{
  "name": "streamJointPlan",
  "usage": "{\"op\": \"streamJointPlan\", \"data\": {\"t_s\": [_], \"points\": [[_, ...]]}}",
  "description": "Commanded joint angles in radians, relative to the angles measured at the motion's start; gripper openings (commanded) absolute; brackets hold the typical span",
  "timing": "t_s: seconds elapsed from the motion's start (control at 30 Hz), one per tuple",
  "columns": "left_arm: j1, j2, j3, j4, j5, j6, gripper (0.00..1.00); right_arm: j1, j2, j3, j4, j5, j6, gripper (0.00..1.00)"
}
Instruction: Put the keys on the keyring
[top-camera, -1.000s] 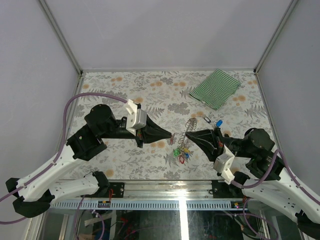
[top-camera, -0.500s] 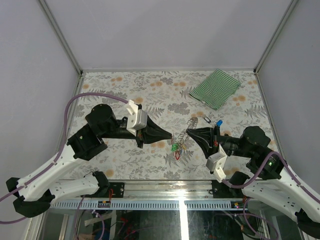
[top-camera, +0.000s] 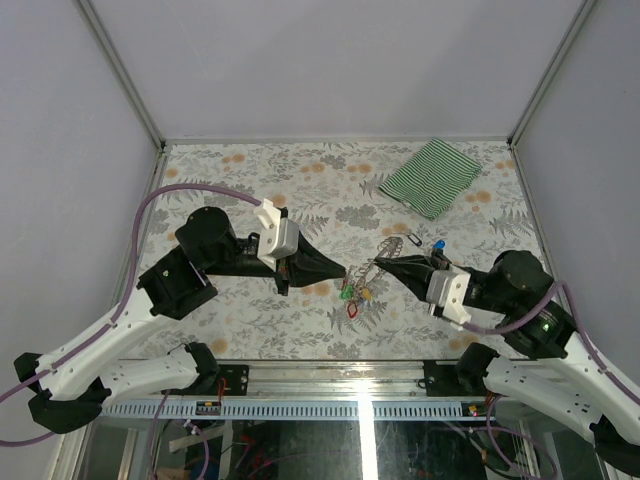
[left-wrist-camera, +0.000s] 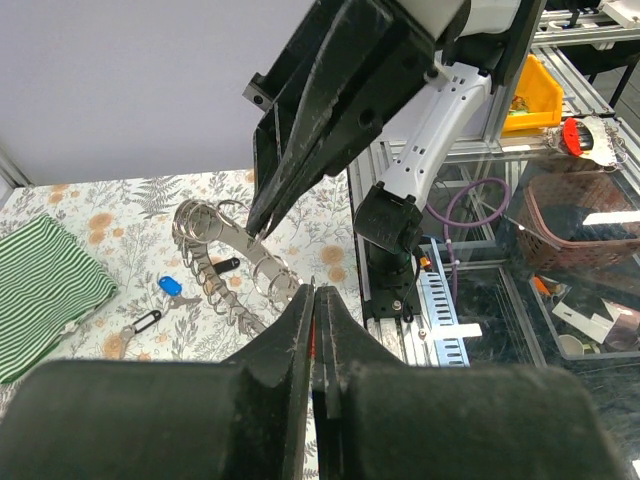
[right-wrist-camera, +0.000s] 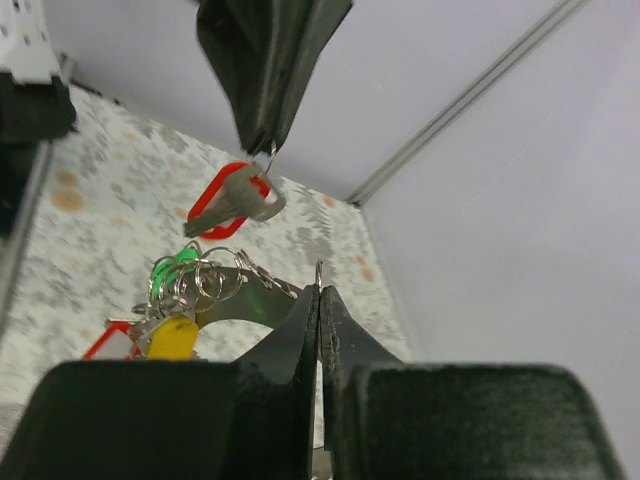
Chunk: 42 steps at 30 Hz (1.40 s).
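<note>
Floral table (top-camera: 250, 170), left jaws pinching red-tagged key (right-wrist-camera: 235, 205) (dangling), right jaws gripping keyring (left-wrist-camera: 250, 268).

The keyring (left-wrist-camera: 268, 280) is gleaming coiled metal; the keys (right-wrist-camera: 232, 198) carry glossy coloured plastic tags. The striped cloth (top-camera: 430, 176) looks soft and woven, the floral-printed bench (top-camera: 250, 180) smooth and matt.

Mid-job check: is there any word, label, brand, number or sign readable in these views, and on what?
No text can be read in any view.
Coloured tags on the keys: no lettering shows; too small to tell.
keyring: no marking visible.
white slips below the table: blurred, unreadable.
</note>
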<state>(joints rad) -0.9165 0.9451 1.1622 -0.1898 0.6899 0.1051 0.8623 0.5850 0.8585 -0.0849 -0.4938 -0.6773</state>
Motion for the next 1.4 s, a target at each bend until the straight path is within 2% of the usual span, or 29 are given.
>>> {"op": "streamJointPlan", "data": {"t_s": [0.0,0.23,0.57,0.8,1.0,1.37], "points": [[-0.004,-0.003,0.010,0.027,0.021,-0.003,0.00,0.001,0.023,0.116,0.047,0.034,0.372,0.00],[-0.004,-0.011,0.000,0.041,0.013,-0.012,0.00,0.001,0.009,0.120,0.048,0.015,0.547,0.01],[-0.005,-0.017,-0.013,0.055,0.003,-0.018,0.00,0.001,0.005,0.081,0.206,-0.052,0.793,0.00],[-0.004,-0.030,-0.028,0.073,-0.021,-0.035,0.00,0.001,0.091,0.176,0.095,-0.043,0.919,0.00],[-0.004,-0.053,-0.071,0.159,-0.044,-0.090,0.00,0.001,0.124,0.182,0.119,-0.046,1.026,0.00],[-0.005,-0.084,-0.109,0.226,-0.041,-0.126,0.00,0.001,0.161,0.159,0.239,-0.211,1.144,0.00]]}}
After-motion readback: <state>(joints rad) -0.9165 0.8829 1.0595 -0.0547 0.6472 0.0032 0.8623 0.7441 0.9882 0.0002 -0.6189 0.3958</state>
